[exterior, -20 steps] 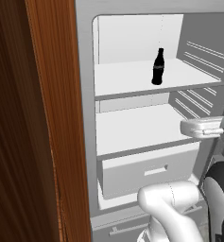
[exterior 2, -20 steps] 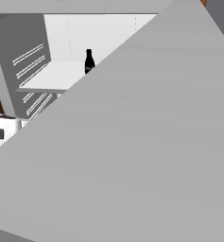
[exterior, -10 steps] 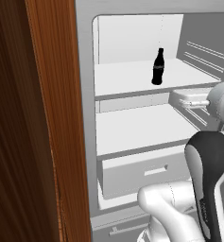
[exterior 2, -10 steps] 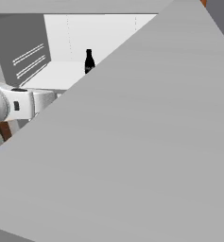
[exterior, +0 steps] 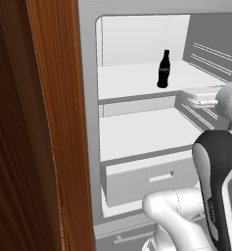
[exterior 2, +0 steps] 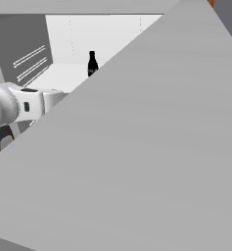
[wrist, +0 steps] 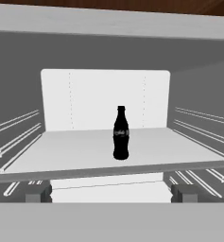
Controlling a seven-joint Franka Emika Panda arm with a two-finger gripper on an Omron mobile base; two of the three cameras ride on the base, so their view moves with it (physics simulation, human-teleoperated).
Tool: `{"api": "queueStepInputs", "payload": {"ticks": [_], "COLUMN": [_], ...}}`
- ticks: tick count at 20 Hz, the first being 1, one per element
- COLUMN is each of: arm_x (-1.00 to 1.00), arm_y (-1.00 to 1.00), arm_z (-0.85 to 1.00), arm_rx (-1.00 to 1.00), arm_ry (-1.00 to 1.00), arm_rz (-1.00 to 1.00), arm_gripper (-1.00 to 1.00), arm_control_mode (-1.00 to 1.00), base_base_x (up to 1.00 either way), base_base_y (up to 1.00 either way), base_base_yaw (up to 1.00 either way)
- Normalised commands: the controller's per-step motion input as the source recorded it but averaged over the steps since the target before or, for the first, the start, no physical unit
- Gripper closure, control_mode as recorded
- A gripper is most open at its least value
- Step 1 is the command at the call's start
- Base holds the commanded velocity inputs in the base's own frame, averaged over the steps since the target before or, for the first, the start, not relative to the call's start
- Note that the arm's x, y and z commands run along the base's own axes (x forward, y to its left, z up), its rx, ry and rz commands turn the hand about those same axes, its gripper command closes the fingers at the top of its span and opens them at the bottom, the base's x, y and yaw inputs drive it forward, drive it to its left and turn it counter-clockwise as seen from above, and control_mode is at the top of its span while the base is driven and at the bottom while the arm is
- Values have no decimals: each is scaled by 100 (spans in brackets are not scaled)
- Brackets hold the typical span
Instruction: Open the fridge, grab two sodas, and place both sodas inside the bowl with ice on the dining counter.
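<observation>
On upper shelf of open fridge (exterior: pixel 137 122), near middle: cola bottle (wrist: pixel 121 133) upright | end effector (wrist: pixel 111 193) fingers apart, holding nothing | arm has swung up facing bottle | next: reach in.

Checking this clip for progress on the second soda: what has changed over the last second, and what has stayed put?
The arm rose in front of the open fridge, bringing the gripper up from middle-shelf height to the top shelf's level; the hand view faces the cola bottle. The fingers are spread with nothing between them. The bottle stayed upright on the top shelf; the drawer remained shut.
</observation>
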Motion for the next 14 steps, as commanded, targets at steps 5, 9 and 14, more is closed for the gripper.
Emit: {"api": "queueStepInputs", "payload": {"ticks": [5,9,14], "arm_x": [14,22,34], "arm_y": [-14,-16,-13], "arm_z": [0,0,0], "arm_rx": [0,0,0], "arm_ry": [0,0,0], "arm_rz": [0,2,0], "arm_gripper": [-100,-100,-100], "arm_control_mode": [-100,-100,-100], "base_base_x": [0,0,0], "base_base_y": [0,0,0], "base_base_yaw": [0,0,0]}}
